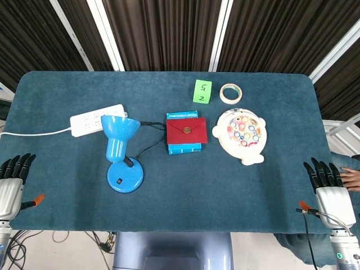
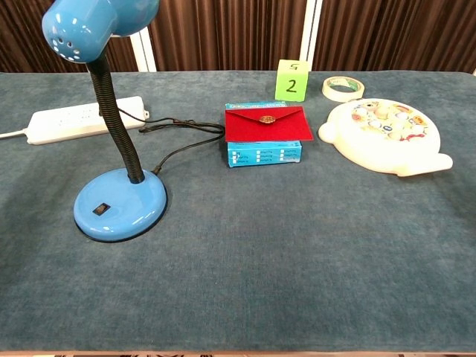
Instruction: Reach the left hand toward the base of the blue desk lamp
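Note:
The blue desk lamp stands on the left half of the table, its round base [image 1: 125, 178] [image 2: 120, 204] flat on the cloth with a small black switch on top. Its shade [image 1: 119, 130] [image 2: 95, 24] leans over the base on a black flexible neck. My left hand [image 1: 11, 183] lies at the table's near left edge, well left of the base, fingers straight and apart, holding nothing. At the near right edge my right hand [image 1: 328, 188] lies the same way, empty. Neither hand appears in the chest view.
A white power strip [image 1: 97, 118] sits behind the lamp, its black cord [image 2: 182, 126] running to the lamp. A red envelope [image 1: 186, 130] on a blue box, a white round toy plate [image 1: 242, 131], a tape roll [image 1: 230, 93] and a green number block [image 1: 202, 91] fill the middle and right.

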Available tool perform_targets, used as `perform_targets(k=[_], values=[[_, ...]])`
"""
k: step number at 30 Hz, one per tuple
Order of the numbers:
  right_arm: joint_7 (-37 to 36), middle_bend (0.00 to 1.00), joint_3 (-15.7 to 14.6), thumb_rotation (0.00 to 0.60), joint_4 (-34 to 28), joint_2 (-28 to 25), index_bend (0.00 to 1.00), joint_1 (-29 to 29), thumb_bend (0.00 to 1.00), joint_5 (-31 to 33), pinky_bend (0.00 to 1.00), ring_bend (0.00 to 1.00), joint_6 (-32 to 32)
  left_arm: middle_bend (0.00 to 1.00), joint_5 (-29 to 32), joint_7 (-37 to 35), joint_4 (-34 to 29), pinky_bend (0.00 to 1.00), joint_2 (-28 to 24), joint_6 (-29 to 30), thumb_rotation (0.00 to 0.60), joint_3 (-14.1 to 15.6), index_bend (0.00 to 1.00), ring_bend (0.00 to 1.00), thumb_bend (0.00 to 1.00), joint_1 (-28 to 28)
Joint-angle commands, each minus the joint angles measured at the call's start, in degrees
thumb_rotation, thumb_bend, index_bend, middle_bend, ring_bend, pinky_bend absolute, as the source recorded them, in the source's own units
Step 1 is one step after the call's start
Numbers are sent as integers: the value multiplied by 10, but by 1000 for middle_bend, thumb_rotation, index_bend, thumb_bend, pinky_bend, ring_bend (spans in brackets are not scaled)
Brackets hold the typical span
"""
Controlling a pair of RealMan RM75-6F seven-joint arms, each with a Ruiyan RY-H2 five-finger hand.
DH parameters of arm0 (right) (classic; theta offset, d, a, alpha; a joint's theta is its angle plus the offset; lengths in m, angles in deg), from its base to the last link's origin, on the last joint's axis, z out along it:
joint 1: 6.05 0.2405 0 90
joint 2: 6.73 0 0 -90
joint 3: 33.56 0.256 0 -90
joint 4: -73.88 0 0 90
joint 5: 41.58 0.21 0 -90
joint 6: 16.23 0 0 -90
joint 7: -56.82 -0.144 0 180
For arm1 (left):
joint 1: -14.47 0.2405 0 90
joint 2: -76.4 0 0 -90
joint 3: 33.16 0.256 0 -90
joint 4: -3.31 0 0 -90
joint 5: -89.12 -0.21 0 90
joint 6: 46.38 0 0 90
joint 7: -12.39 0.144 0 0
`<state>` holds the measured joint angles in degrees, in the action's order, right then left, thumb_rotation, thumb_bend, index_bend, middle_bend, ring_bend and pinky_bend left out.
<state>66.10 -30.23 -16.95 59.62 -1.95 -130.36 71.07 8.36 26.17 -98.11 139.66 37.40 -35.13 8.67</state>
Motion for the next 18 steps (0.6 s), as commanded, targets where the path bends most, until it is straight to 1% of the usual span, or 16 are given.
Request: perform_targets(k=[1,5,6,7,8,10,12,13,16,18], values=[[0,18,0,600,0,0,74,0,133,0,0,40,0,43,0,0,0,71,0,-1,600,0,55,26,124,0],[1,18,1,600,-1,0,74,0,134,3,0,40,0,52,1,2,2,72,1,-5,600,0,51,30,130,-2],[1,18,1,600,-1,0,74,0,133,3,0,40,0,78,1,3,2,85,1,-5,600,0,51,42,138,-2],[1,18,1,600,-1,0,74,0,134,3,0,40,0,124,-1,3,3,119,1,-6,600,0,53,73,152,-3],[2,18,1,600,-1,0,74,0,133,2,0,40,0,174,-5,4,4,163,1,-6,600,0,59,114,171,-4],[3,18,1,600,-1,1,74,0,134,2,0,40,0,356,-20,4,11,373,4,-2,600,1,92,302,254,-7],[4,18,1,600,-2,1,74,-1,134,3,0,40,0,473,-44,2,21,530,11,2,600,4,120,434,336,-10],[4,17,1,600,-2,1,74,-1,134,4,0,40,0,525,-61,-3,27,590,15,0,600,8,133,485,377,-15],[4,18,1,600,-2,1,74,-1,134,4,0,40,0,627,-101,-30,46,682,26,-19,600,25,152,585,431,-29],[5,18,1,600,-2,1,74,-2,134,4,0,40,1,670,-115,-27,54,720,32,-44,600,38,153,627,455,-38]])
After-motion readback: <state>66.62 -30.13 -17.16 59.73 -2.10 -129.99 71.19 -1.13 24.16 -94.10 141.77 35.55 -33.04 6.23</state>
